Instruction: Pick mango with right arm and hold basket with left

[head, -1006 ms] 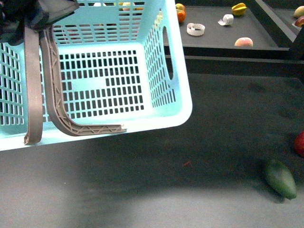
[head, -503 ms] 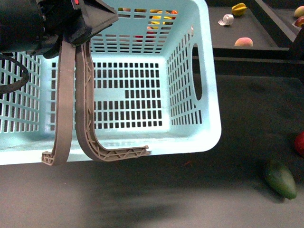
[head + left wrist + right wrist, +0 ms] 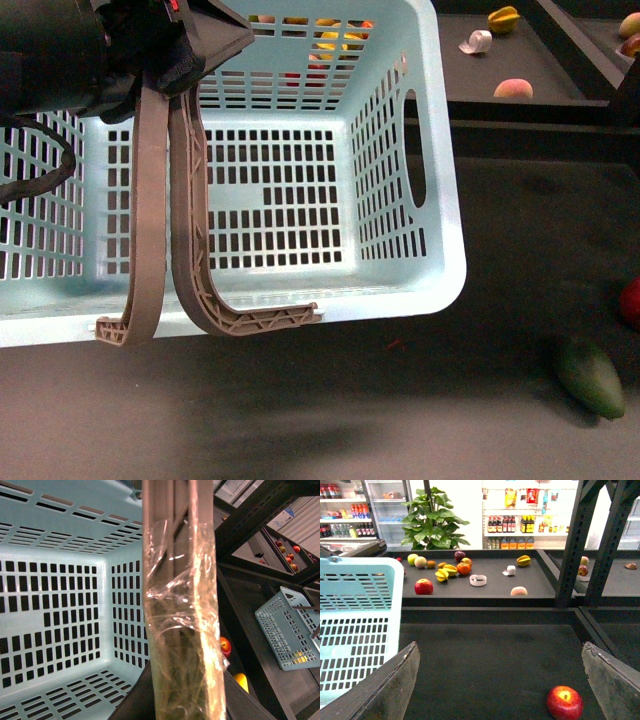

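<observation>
**Front view:** The left gripper [image 3: 178,62], a black mass in the upper left corner, is clamped on the two brown-grey handles [image 3: 190,250] of the pale aqua basket [image 3: 400,305]. The basket hangs tilted above the dark table [image 3: 300,420] with its open mouth toward the camera and nothing inside. The left arm reaches in from the left edge, and a black cable loops below it. On the table to the right lie a dark green oval fruit [image 3: 590,375] and, at the frame edge, part of a red fruit [image 3: 631,302]. On the shelf behind are a peach [image 3: 512,88], a star fruit [image 3: 503,17] and a white tape roll [image 3: 477,41].

**Left wrist view:** The handles, wrapped in clear film, run straight through the frame, with dark fingers [image 3: 137,697] closed against them. The basket's slotted interior lies beyond. A red-and-yellow fruit [image 3: 225,646] and a smooth yellow one [image 3: 242,681] peek out beside the handles. Whether the yellow one is the mango cannot be told. A second aqua basket [image 3: 280,630] sits far off.

**Right wrist view:** The right gripper [image 3: 500,652] is raised level over the table, its fingers spread wide and holding nothing. A red apple [image 3: 565,702] lies just ahead. The basket's corner shows at one side, and assorted fruit sits on the shelf beyond.
</observation>
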